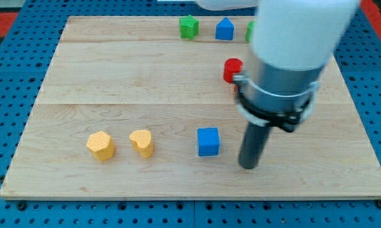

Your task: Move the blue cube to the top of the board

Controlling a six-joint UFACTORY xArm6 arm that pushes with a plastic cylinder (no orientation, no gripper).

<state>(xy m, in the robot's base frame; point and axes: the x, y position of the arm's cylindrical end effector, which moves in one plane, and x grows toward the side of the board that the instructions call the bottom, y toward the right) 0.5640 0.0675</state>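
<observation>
The blue cube (208, 141) sits on the wooden board (114, 88), right of centre in the lower half. My tip (248, 165) rests on the board just to the cube's right and slightly below it, with a small gap between them. The arm's large white and grey body hangs over the view's upper right and hides part of the board there.
A yellow hexagonal block (101, 145) and a yellow heart-shaped block (142, 143) lie at the lower left. Along the top edge stand a green star block (189, 27), a blue house-shaped block (224, 30) and a partly hidden green block (250, 30). A red cylinder (232, 69) is beside the arm.
</observation>
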